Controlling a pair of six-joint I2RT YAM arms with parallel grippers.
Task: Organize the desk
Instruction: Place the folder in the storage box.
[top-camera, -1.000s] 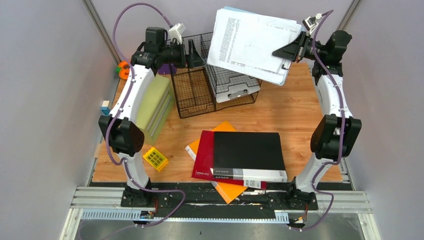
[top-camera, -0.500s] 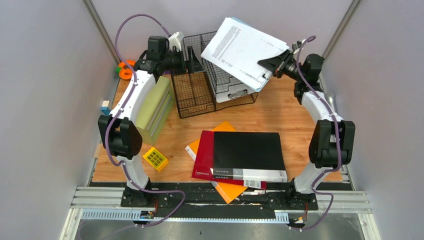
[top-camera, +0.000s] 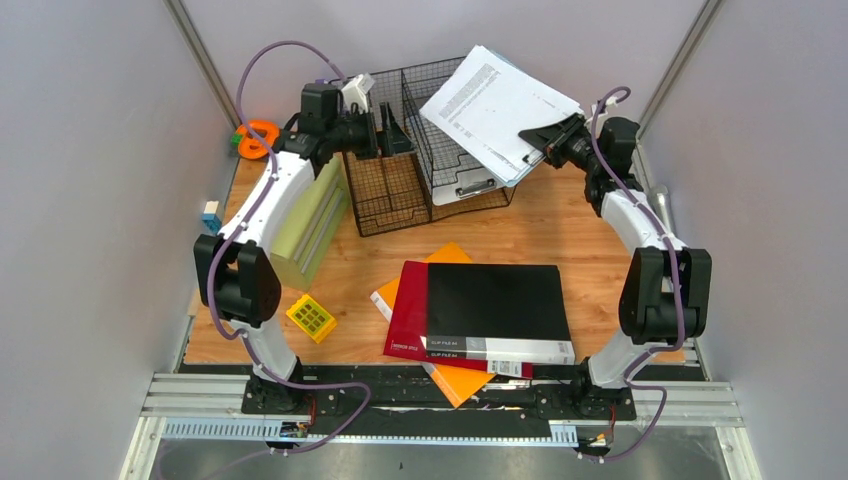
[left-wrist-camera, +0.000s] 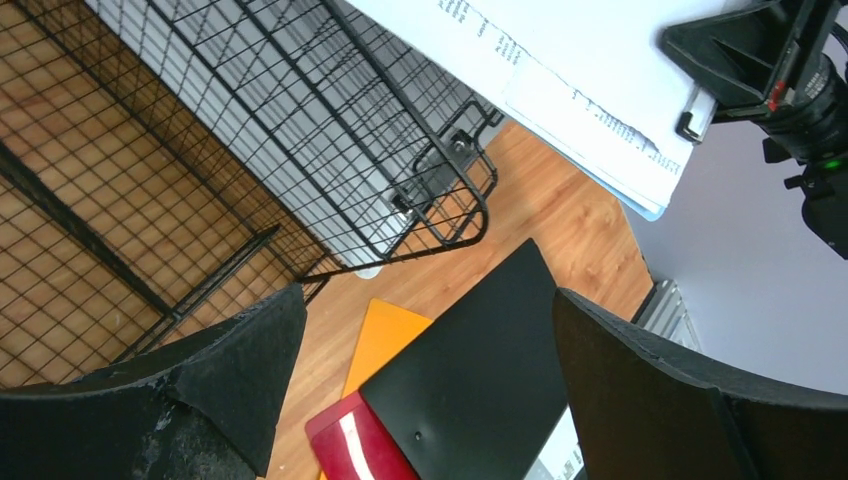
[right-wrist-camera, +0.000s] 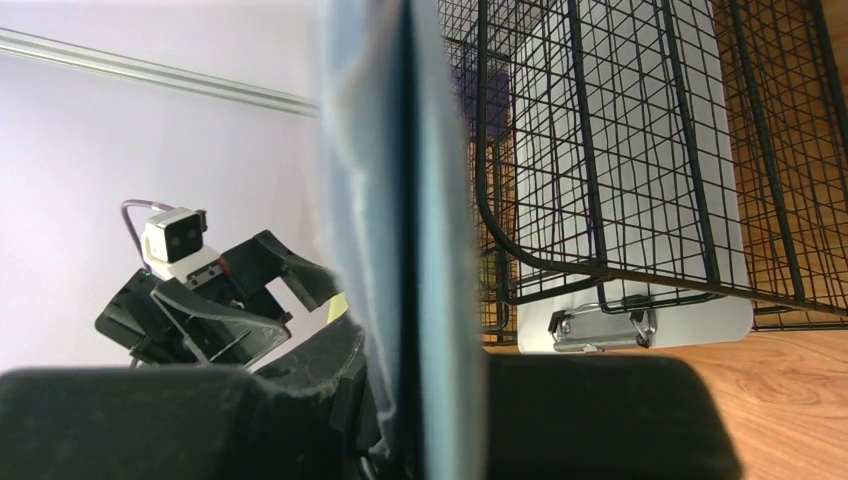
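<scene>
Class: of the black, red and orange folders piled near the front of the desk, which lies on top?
The black folder; it overlaps the red folder, which itself lies over the orange folder at the bottom.

The black folder (top-camera: 495, 300) carries white spine labels (top-camera: 497, 346) reading "CLIP FILE A4". Print on the paper sheets (top-camera: 495, 105) is too small to read.

Bright, even light, soft shadows on the desk (top-camera: 560, 225), overhead view sharp, paper stack (right-wrist-camera: 400, 200) blurred against right wrist lens
</scene>
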